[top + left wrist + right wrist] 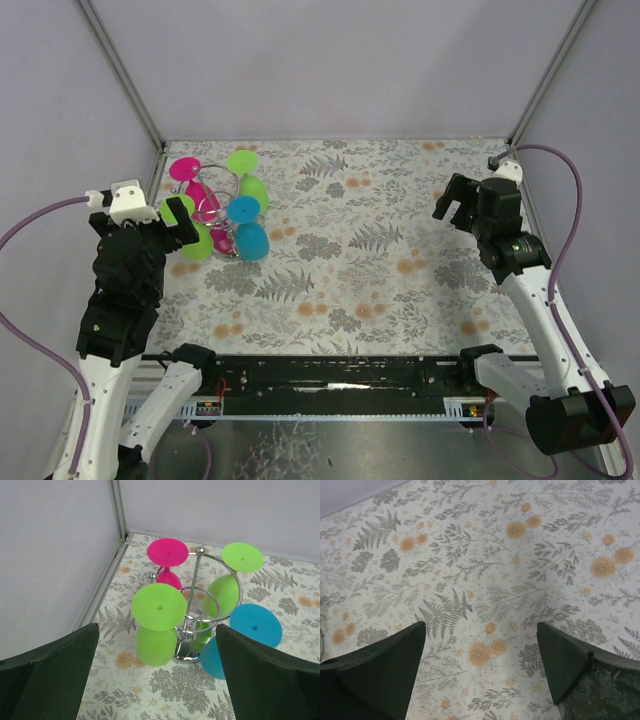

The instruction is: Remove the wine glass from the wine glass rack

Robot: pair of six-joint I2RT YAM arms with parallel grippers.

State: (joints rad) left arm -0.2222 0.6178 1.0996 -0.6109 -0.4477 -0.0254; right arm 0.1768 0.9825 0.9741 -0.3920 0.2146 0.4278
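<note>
The silver wire wine glass rack stands at the table's far left. Several plastic wine glasses hang upside down from its arms: a near green one, a pink one, a far green one and a blue one. In the top view the blue glass hangs on the rack's right side. My left gripper is open and empty, just left of the rack, with the near green glass straight ahead of its jaws. My right gripper is open and empty, raised over the far right of the table.
The floral tablecloth covers the table. Grey walls and a metal corner post stand close behind and left of the rack. The right wrist view shows only cloth under the jaws.
</note>
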